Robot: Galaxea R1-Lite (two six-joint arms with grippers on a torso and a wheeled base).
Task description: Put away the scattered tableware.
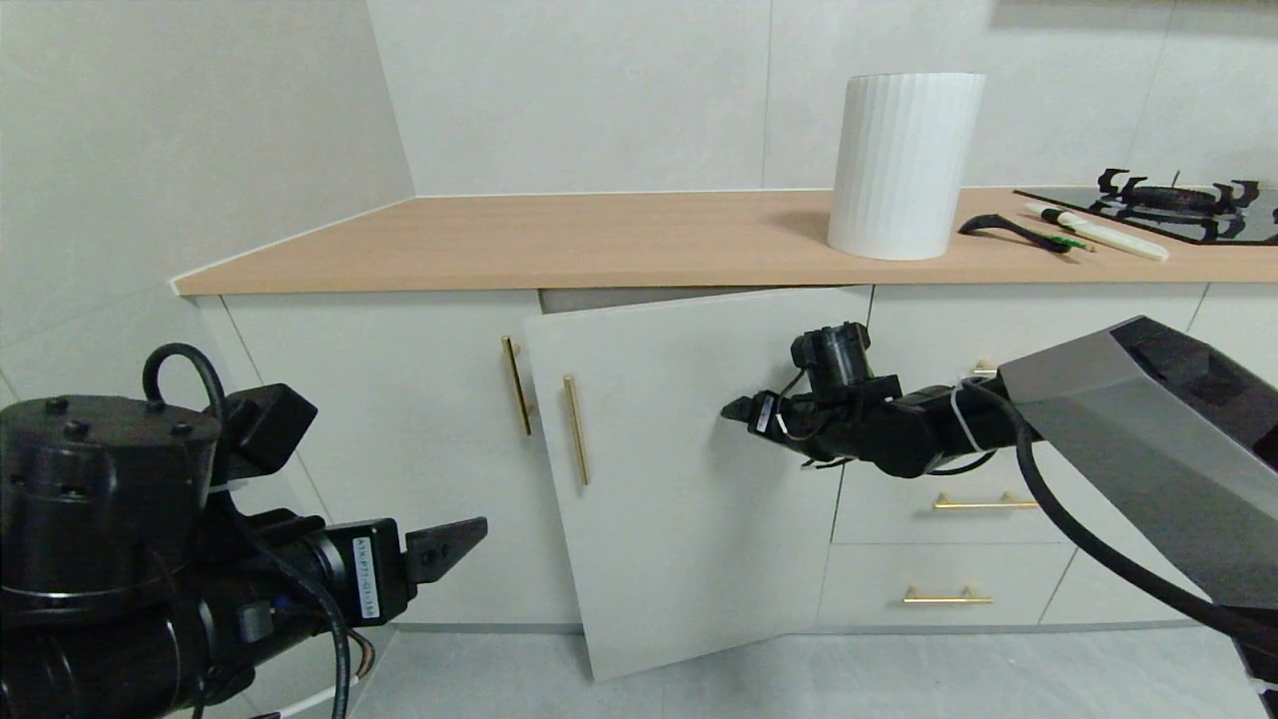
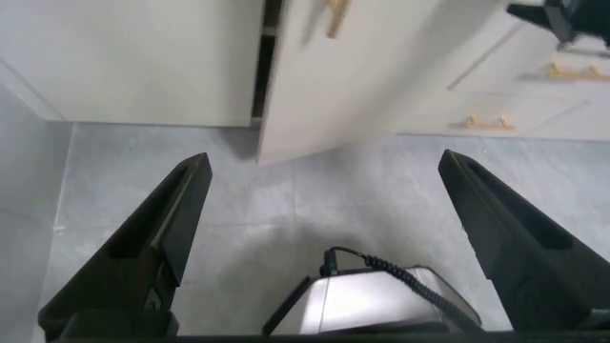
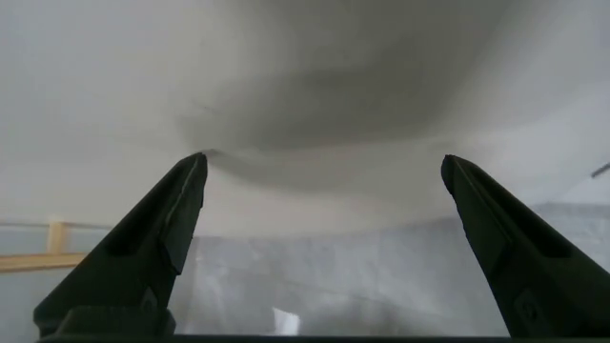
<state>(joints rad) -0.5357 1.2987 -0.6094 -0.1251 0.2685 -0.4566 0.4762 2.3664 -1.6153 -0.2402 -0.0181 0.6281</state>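
Two grippers are in view, both with fingers spread apart and nothing between them; the left gripper (image 1: 449, 547) (image 2: 324, 160) hangs low beside the cabinets, over the grey floor (image 2: 286, 219); the right gripper (image 1: 741, 409) (image 3: 322, 162) is held level with its tips at the face of the one cabinet door (image 1: 689, 479) that stands ajar, though whether they touch it cannot be told. That door carries one vertical gold handle (image 1: 576, 429), and the closed door to its left has a second (image 1: 515, 384); two horizontal gold drawer handles (image 1: 983, 502) (image 1: 947, 597) show plainly under the right arm. Up on the wooden countertop (image 1: 599, 240) stands one white ribbed canister (image 1: 904, 165); just to its right lie two utensils, well apart from both grippers: one black spoon (image 1: 1008, 232) and one white-handled utensil (image 1: 1098, 232), side by side near the edge of the black hob (image 1: 1168, 205); a small green piece sits between them, too small to identify.
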